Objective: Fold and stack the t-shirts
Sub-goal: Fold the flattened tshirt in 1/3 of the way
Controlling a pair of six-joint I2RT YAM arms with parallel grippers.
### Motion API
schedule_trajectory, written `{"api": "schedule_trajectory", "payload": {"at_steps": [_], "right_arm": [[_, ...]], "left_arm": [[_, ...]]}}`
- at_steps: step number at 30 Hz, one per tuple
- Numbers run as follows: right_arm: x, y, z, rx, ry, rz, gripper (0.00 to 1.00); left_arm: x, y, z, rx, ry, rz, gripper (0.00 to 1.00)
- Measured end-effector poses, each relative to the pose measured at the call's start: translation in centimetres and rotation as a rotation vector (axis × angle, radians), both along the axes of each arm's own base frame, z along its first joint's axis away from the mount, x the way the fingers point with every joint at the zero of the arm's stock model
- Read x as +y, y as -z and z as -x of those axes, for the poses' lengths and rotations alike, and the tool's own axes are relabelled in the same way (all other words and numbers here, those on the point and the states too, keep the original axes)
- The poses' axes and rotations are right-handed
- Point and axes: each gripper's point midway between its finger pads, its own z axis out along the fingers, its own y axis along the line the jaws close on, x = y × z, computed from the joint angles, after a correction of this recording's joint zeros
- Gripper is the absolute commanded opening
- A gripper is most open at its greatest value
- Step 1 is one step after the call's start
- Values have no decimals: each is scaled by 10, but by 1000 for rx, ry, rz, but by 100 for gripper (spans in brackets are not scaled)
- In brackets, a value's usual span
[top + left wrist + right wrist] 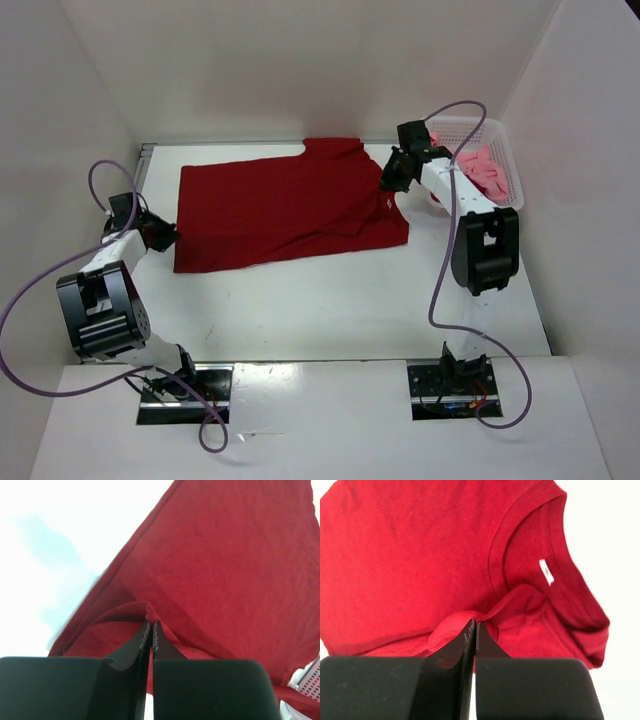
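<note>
Looking down from above, the dark red t-shirt (290, 205) lies spread on the bench (330, 300), though both grips are hidden under the wrists. Close up, the left hand (151, 624) is pressed together on a raised fold at the shirt's left edge, and the right hand (473, 623) pinches a pucker beside the collar. A pink t-shirt (482, 168) sits bunched in the white basket (505, 150), partly behind the right arm.
</note>
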Motion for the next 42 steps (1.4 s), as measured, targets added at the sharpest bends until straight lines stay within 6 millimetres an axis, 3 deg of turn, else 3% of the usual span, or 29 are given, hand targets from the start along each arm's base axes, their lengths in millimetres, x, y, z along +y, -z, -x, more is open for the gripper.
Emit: {"api": "schedule_trajectory", "payload": {"at_steps": [3, 6, 7, 11, 14, 16, 17, 19, 22, 23, 25, 28, 32, 37, 40, 42], "right_arm": [[0, 18, -10, 22, 5, 11, 2], [2, 28, -19, 28, 4, 12, 15], [3, 29, -21, 26, 6, 10, 27], [3, 21, -23, 5, 6, 6, 43], [1, 9, -17, -24, 7, 3, 42], [-3, 1, -1, -42, 10, 4, 26], [-5, -1, 12, -47, 12, 2, 10], [-13, 1, 44, -31, 22, 9, 2], [-25, 11, 80, -10, 54, 27, 5], [-29, 18, 90, 4, 65, 38, 18], [-36, 39, 109, 58, 89, 61, 31], [-48, 80, 137, 163, 126, 105, 40], [-50, 91, 128, 162, 171, 110, 45], [-53, 114, 124, 190, 229, 114, 47], [-54, 119, 119, 183, 260, 111, 42], [-54, 119, 114, 171, 276, 105, 30]], "left_arm": [[3, 6, -7, 4, -2, 0, 15], [5, 10, -12, 5, -1, 0, 33], [6, 10, -13, 5, 1, -2, 37], [9, 1, -15, -14, -6, -25, 48], [11, -21, -12, -53, -15, -52, 48], [8, -39, -5, -97, -16, -72, 48], [6, -46, 0, -120, -15, -80, 47], [-1, -50, 15, -138, -7, -84, 47], [-11, -30, 33, -91, 15, -63, 47], [-14, -20, 40, -64, 19, -49, 49], [-23, 2, 55, 2, 29, -12, 52], [-33, 29, 69, 82, 44, 48, 52], [-37, 42, 67, 110, 53, 81, 47], [-38, 54, 69, 146, 35, 107, 32], [-35, 59, 67, 157, 28, 105, 23], [-36, 65, 65, 168, 25, 117, 13]]}}
